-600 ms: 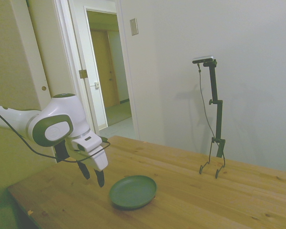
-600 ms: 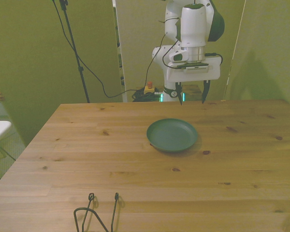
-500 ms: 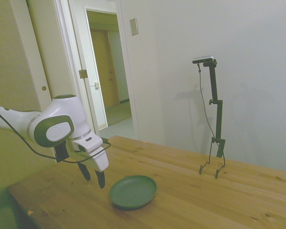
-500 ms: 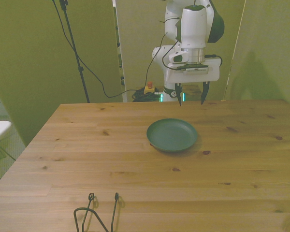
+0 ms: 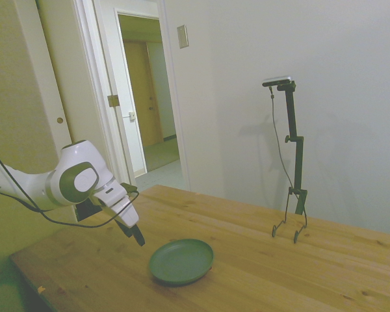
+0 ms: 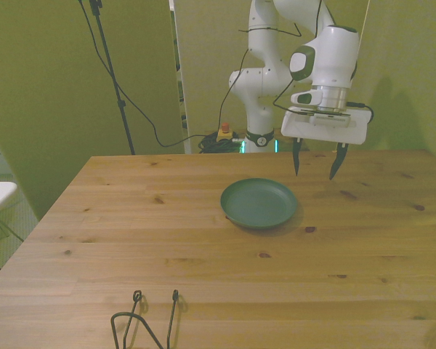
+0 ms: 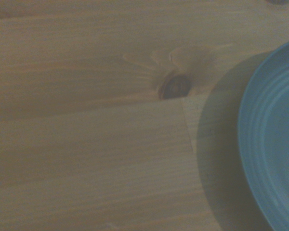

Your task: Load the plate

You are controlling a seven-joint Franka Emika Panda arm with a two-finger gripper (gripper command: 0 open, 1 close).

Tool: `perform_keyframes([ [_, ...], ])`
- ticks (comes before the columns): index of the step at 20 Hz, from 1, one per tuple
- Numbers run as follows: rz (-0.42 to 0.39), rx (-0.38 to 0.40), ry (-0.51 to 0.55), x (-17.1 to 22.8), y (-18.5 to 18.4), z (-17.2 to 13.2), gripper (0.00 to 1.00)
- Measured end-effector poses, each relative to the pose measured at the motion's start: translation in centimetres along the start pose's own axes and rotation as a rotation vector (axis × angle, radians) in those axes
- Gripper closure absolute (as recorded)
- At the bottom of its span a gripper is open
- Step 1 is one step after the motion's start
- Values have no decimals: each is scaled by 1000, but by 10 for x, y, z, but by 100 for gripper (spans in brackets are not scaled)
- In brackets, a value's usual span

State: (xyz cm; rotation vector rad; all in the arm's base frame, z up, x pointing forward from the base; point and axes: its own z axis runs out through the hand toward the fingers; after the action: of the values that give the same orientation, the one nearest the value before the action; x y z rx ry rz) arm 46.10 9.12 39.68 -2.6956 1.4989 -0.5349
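Note:
The plate (image 6: 259, 203) is round and dark green, and lies flat and empty on the wooden table (image 6: 131, 240); the side view shows the plate (image 5: 181, 260) near the table's near-left part. My gripper (image 6: 315, 161) hangs open above the table, off the plate's rim toward the front view's right and a little behind it, with nothing between its fingers. From the side, the gripper (image 5: 136, 235) is tilted, above and left of the plate. The wrist view catches only one curved edge of the plate (image 7: 274, 144) beside bare wood with a dark knot (image 7: 174, 87).
A small black wire stand (image 6: 145, 323) sits at the table's near edge in the front view. The robot's base (image 6: 260, 87) rises behind the far edge, with a black tripod pole and cables (image 6: 112, 76) on the front view's left. An open doorway (image 5: 146, 97) lies beyond the table.
The gripper has swung from behind the plate toward the front view's right and dropped a little lower, staying open. The plate has not moved.

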Motion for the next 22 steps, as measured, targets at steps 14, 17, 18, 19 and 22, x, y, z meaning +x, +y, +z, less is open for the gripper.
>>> perform_keyframes([
  [14, 28, -4, 52, 39, -13, 10, 0],
  [17, 19, -33, 73, 41, -9, 24, 0],
  [18, 15, -43, 76, 42, -8, 29, 0],
  [19, 13, -53, 77, 42, -6, 34, 0],
  [22, 5, -70, 84, 43, -1, 43, 0],
])
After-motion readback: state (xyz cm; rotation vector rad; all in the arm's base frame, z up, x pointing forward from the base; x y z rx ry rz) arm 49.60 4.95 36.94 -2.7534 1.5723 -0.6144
